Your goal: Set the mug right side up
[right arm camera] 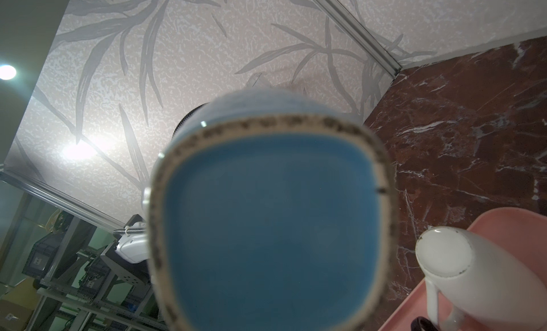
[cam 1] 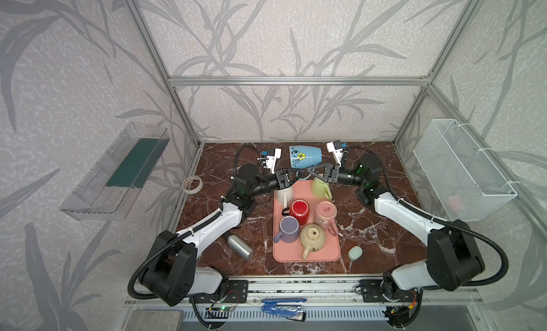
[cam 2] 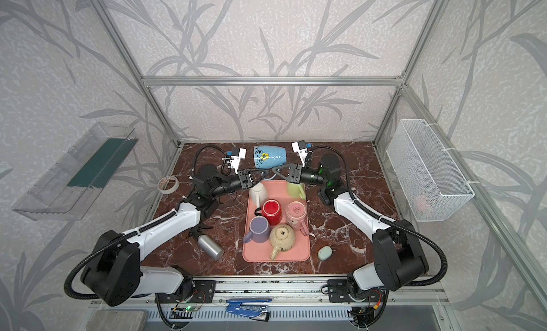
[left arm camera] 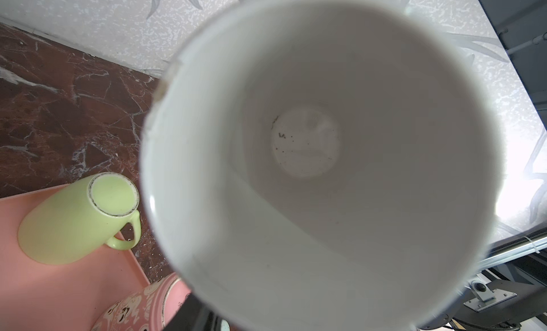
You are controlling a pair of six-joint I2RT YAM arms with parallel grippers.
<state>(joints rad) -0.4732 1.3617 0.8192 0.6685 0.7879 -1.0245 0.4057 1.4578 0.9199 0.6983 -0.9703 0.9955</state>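
Now one blue mug (cam 1: 305, 157) hangs sideways, right end effector (cam 1: 310, 170) pinching it, left end effector (cam 1: 297, 175) state unclear; six mugs (cam 1: 299, 209) on tray (cam 1: 325, 249).

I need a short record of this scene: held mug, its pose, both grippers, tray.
held object: blue flowered mug, in the air beyond the pink tray
pose: on its side, mouth toward left arm, base toward right arm
right gripper: shut, apparently on the mug's handle
left gripper: at the handle too, grip unclear
tray: six other mugs
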